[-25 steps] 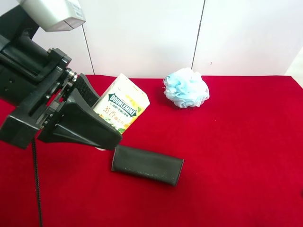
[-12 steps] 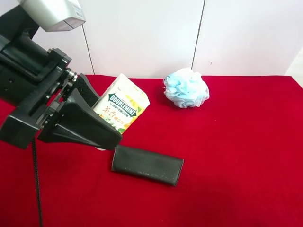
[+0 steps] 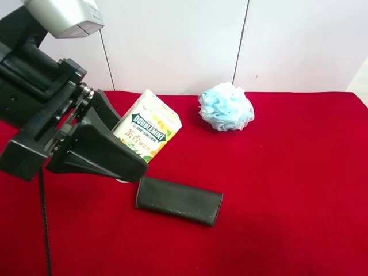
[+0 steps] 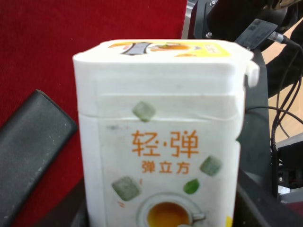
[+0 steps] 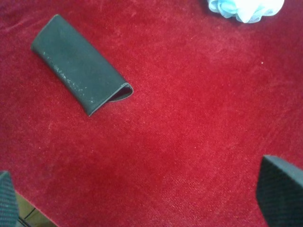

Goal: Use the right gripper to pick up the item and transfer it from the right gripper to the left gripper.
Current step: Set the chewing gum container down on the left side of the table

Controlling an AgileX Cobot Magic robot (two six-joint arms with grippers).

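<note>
The item is a white and yellow Doublemint gum box (image 3: 146,132). My left gripper (image 3: 129,144), on the arm at the exterior high view's left, is shut on it and holds it tilted over the red cloth. In the left wrist view the box (image 4: 161,142) fills the frame, with the left gripper (image 4: 161,210) around its lower part. My right gripper (image 5: 144,194) is open and empty, and its fingertips (image 5: 281,189) show wide apart over bare red cloth. The right arm is out of the exterior high view.
A black flat case (image 3: 178,200) lies on the red cloth (image 3: 287,190) just below the box; it also shows in the right wrist view (image 5: 80,71) and the left wrist view (image 4: 28,151). A blue mesh bath ball (image 3: 226,107) sits near the back wall.
</note>
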